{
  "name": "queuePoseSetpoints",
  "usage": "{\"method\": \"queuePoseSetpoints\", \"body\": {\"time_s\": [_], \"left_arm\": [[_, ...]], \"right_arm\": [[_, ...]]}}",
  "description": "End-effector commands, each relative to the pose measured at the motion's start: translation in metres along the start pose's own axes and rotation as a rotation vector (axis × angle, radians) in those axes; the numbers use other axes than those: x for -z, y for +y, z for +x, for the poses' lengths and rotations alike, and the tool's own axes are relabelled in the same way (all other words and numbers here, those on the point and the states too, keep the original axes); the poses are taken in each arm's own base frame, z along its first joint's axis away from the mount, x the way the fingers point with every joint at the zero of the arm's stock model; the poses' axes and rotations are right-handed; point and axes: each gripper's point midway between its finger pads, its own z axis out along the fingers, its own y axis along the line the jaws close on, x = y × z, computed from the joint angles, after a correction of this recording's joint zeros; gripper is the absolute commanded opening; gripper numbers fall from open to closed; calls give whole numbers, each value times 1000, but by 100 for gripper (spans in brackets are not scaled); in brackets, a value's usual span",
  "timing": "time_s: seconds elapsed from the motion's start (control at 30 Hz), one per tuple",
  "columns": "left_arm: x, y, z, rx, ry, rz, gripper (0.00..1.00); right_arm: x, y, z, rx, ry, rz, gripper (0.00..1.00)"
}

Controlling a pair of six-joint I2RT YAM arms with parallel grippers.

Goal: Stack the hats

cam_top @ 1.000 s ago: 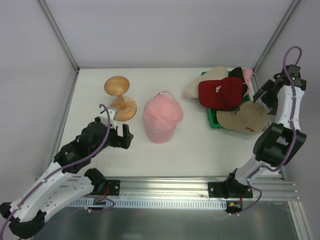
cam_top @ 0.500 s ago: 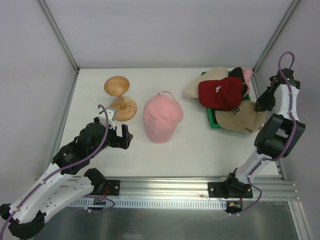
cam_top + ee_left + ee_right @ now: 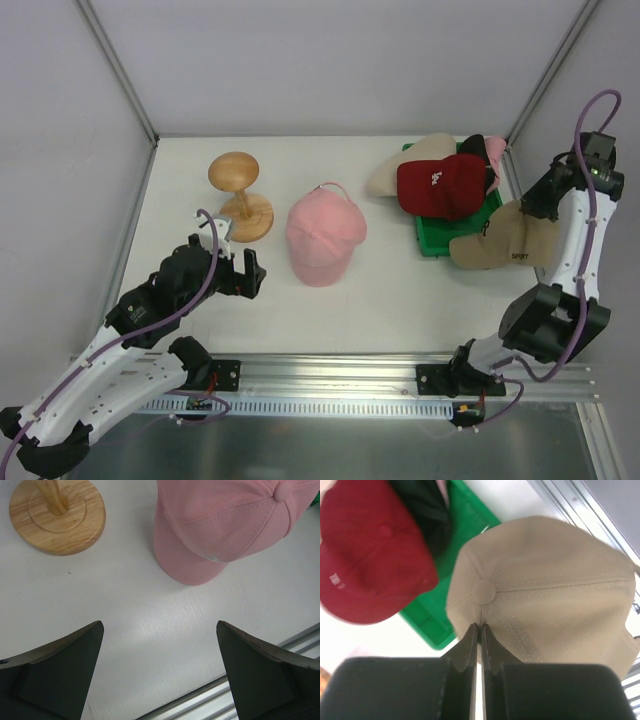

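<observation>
Rt arm has swung outward since 0.5 s ago, carrying the tan cap [image 3: 508, 243] further rt, so it now overhangs the green tray [image 3: 436, 236] only at its near-rt corner; right pincer [image 3: 480, 630] is clenched on the cap's crown seam, just below the top button; red cap [image 3: 440, 185] w/ white lettering lies on the tray, overlapping a cream bucket hat [image 3: 415, 158] & a black hat [image 3: 478, 150]; pink cap [image 3: 323, 240] lies alone mid-desk [image 3: 390, 290], near the wooden stand [image 3: 240, 195]; left pincer [image 3: 159, 627] hovers released, near the pink cap's brim, unmoved.
</observation>
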Motion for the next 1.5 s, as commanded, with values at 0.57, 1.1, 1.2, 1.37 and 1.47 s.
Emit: {"method": "queuePoseSetpoints", "body": {"time_s": [0.57,1.1,1.2,1.37,1.47], "left_arm": [[4,-7,-23,32,-55,14,99],[64,-5,-117,203,-320,-10,99],[70,-5,-126,204,-342,-11,99],[69,-7,-127,207,-337,-4,99],[66,-9,-124,207,-324,0,99]], "right_arm": [[246,187,24,361,-222,-786,0],[314,320,138,604,35,-1301,0],[309,329,159,641,90,-1311,0],[296,340,204,736,204,-1335,0],[280,339,224,785,273,-1327,0]]}}
